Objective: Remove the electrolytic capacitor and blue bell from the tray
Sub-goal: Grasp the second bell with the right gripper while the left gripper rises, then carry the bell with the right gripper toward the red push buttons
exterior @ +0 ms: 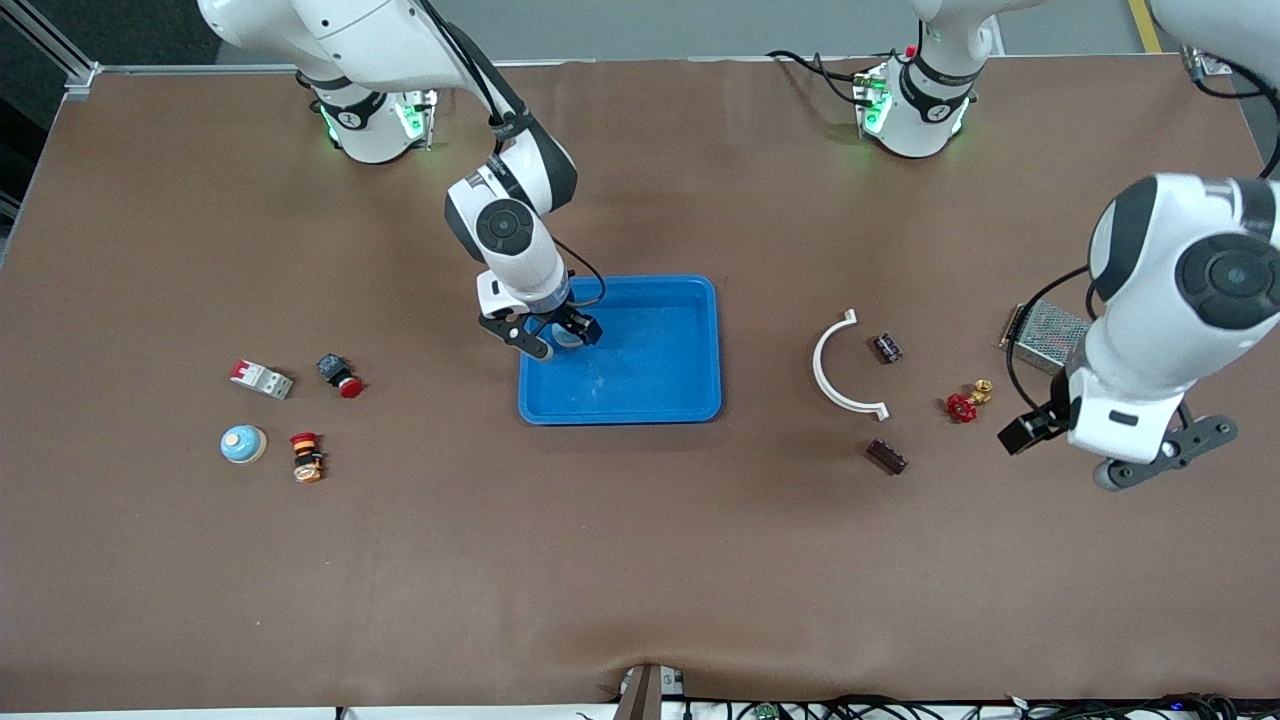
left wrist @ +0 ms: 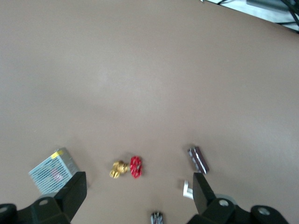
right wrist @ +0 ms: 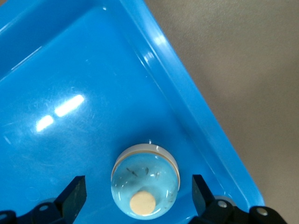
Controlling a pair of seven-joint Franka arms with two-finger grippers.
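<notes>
A light blue bell (right wrist: 145,182) with a cream button sits in the blue tray (exterior: 620,414), close to its corner toward the right arm's end. My right gripper (right wrist: 138,196) hangs over it, open, with a finger on each side and neither touching the bell. A second bell (exterior: 243,444) rests on the table toward the right arm's end. Two dark capacitors (exterior: 887,348) (exterior: 886,456) lie toward the left arm's end, and the left wrist view shows them too (left wrist: 198,159) (left wrist: 156,217). My left gripper (exterior: 1060,452) is open and empty, in the air over bare table beside a red valve (left wrist: 136,166).
A white curved bracket (exterior: 835,365) lies between the tray and the capacitors. A metal power supply (exterior: 1045,335) sits by the left arm. Toward the right arm's end lie a breaker (exterior: 262,379) and two red push buttons (exterior: 340,374) (exterior: 306,456).
</notes>
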